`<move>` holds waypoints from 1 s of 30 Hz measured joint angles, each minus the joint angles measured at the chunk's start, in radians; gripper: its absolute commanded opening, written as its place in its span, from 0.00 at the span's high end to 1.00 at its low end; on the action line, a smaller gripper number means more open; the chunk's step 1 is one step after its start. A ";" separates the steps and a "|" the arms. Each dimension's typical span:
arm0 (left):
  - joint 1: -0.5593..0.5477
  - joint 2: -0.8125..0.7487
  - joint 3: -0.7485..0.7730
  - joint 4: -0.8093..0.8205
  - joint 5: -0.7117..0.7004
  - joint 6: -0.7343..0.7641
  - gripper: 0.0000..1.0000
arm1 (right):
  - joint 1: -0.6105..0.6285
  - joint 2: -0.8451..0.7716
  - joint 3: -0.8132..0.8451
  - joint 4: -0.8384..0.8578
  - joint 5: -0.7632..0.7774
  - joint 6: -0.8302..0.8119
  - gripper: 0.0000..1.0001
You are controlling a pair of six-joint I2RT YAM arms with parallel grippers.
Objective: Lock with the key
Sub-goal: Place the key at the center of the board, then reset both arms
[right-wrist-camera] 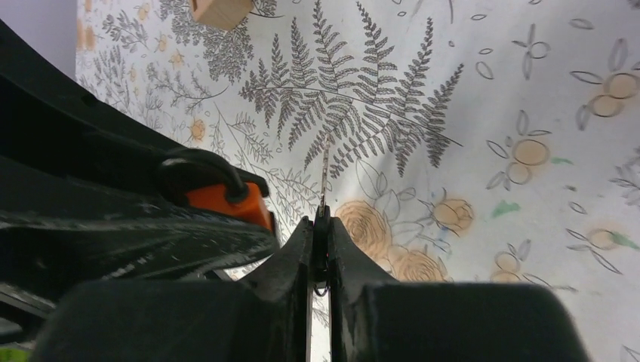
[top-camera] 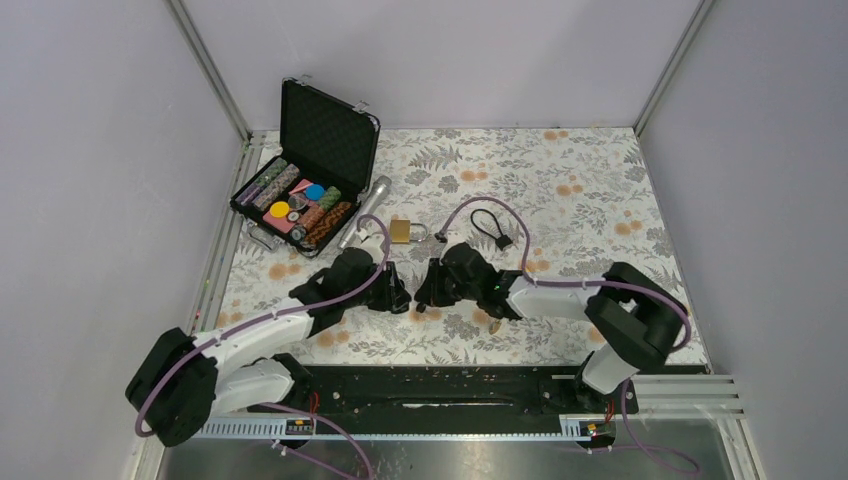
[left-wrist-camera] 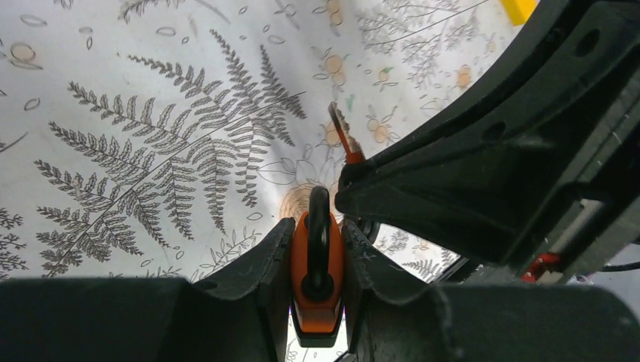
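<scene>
Jaws on both arms are clenched, and each has something between them. The left gripper [left-wrist-camera: 317,235] grasps a small orange padlock [left-wrist-camera: 317,298] by its body, with the black shackle [left-wrist-camera: 318,226] standing up between the fingers and pointing back towards the wrist. The right gripper [right-wrist-camera: 321,226] pinches the key [right-wrist-camera: 324,177] by its head, and the thin blade pokes out past the fingertips, seen edge-on from its own wrist.

From above, the two grippers meet nose to nose near the middle of the flowered worktop [top-camera: 580,180], just clear of the cloth. The key sits right beside the padlock but is not in it, and its tip aims past the lock towards the cloth. I can't make out the keyway from any view.

To my eye the step in hand is lining the key up with the lock, with insertion not yet started. The next move calls for turning one wrist so the blade faces the bottom of the orange body, then a slow, straight push. The thin blade could skate off if it goes in at an angle.

A brass padlock [top-camera: 403,231] and an open chip case [top-camera: 305,190] lie further back, untouched.
</scene>
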 measured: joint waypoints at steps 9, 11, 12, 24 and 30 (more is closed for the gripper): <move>0.036 0.143 -0.042 0.104 0.038 -0.042 0.53 | 0.021 0.143 0.068 -0.025 0.000 0.112 0.60; 0.044 0.153 -0.044 0.122 0.043 -0.046 0.50 | 0.020 0.152 0.070 -0.048 0.004 0.125 0.53; 0.047 0.154 -0.047 0.134 0.043 -0.048 0.49 | 0.020 0.157 0.071 -0.060 0.005 0.129 0.51; 0.064 -0.126 -0.036 -0.017 -0.080 -0.017 0.01 | 0.023 -0.060 0.077 -0.209 0.104 0.102 0.29; 0.064 -0.384 0.080 -0.203 -0.206 -0.015 0.01 | 0.023 -0.402 0.076 -0.361 0.315 0.014 0.01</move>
